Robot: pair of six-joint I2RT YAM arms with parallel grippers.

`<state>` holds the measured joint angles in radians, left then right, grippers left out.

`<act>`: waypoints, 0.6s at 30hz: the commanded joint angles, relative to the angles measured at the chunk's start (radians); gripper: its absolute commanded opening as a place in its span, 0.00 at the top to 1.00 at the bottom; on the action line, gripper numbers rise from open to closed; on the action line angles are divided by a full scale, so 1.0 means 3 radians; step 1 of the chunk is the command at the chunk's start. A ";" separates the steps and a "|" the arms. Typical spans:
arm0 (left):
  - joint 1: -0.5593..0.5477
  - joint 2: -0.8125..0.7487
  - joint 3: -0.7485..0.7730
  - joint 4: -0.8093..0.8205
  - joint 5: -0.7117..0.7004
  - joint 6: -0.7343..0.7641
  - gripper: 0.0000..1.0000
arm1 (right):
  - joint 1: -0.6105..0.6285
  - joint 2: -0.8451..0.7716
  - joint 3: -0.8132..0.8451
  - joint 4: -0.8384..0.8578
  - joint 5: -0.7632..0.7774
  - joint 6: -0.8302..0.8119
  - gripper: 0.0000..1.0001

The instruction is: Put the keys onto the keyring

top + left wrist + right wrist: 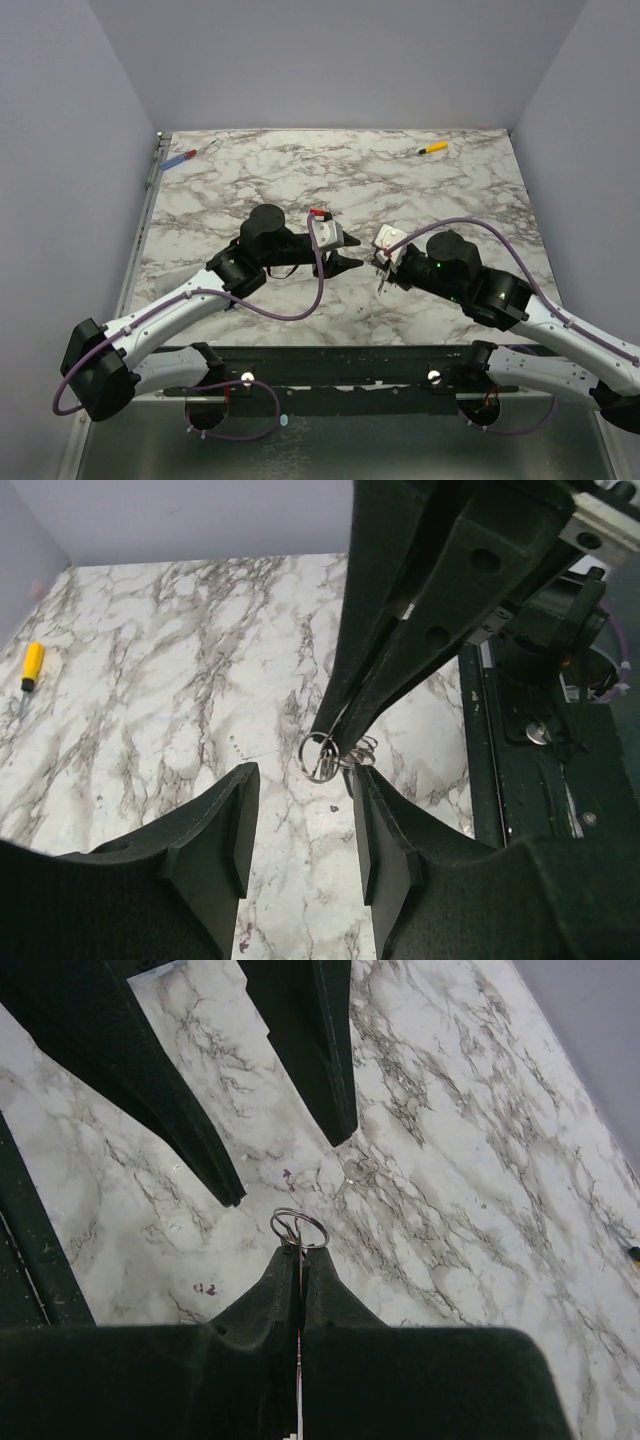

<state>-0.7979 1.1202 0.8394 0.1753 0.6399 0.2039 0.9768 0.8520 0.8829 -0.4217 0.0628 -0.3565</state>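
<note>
Metal keyring (298, 1228) pinched in fully closed right gripper (300, 1254), held mid-scene. Left gripper (300, 785) partly open, empty, just left of ring. Keys not discernible. Step: presenting ring; next likely needs left jaws closing squarely on it.

Table (400, 190): white marble pattern, grey veining.
Walls (320, 60): plain pale lilac-grey.
Left pincer (300, 815) and right pincer (300, 1256): matte black.
Keyring (298, 1228): silver, glinting.
Screwdriver (433, 148): yellow handle.
Second tool (182, 158): blue and red.
Arm cables (300, 316): purple.
</note>
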 commanded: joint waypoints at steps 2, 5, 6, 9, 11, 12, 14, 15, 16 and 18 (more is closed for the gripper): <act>-0.0020 -0.0011 -0.0042 0.0093 0.0382 0.0018 0.53 | 0.0044 0.0019 0.0144 -0.0059 0.0091 -0.0098 0.99; -0.0020 0.0037 -0.0038 0.0112 0.0390 -0.0036 0.58 | 0.0060 0.0033 0.0159 -0.0072 0.0101 -0.0106 0.99; -0.0020 0.0058 -0.0033 0.0112 0.0398 -0.0046 0.60 | 0.0066 0.0037 0.0160 -0.0068 0.0104 -0.0105 0.99; -0.0020 0.0120 -0.0021 0.0128 0.0412 -0.0071 0.61 | 0.0080 0.0036 0.0169 -0.0072 0.0108 -0.0101 0.99; -0.0020 0.0147 -0.0019 0.0143 0.0398 -0.0084 0.62 | 0.0092 0.0038 0.0169 -0.0070 0.0103 -0.0096 0.99; -0.0020 0.0159 -0.0021 0.0154 0.0387 -0.0087 0.62 | 0.0096 0.0035 0.0169 -0.0072 0.0107 -0.0097 0.99; -0.0019 0.0178 -0.0021 0.0167 0.0357 -0.0098 0.63 | 0.0108 0.0033 0.0163 -0.0072 0.0107 -0.0091 0.99; -0.0021 0.0185 -0.0022 0.0172 0.0342 -0.0103 0.63 | 0.0113 0.0030 0.0157 -0.0072 0.0105 -0.0088 0.99; -0.0023 0.0188 -0.0020 0.0181 0.0337 -0.0106 0.63 | 0.0118 0.0031 0.0156 -0.0069 0.0107 -0.0086 0.99; -0.0025 0.0203 -0.0022 0.0195 0.0344 -0.0111 0.63 | 0.0124 0.0025 0.0144 -0.0058 0.0106 -0.0085 0.99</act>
<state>-0.8005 1.1732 0.8375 0.1955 0.7227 0.1829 1.0031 0.8654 0.8982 -0.4389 0.0708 -0.3691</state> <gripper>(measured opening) 0.375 0.031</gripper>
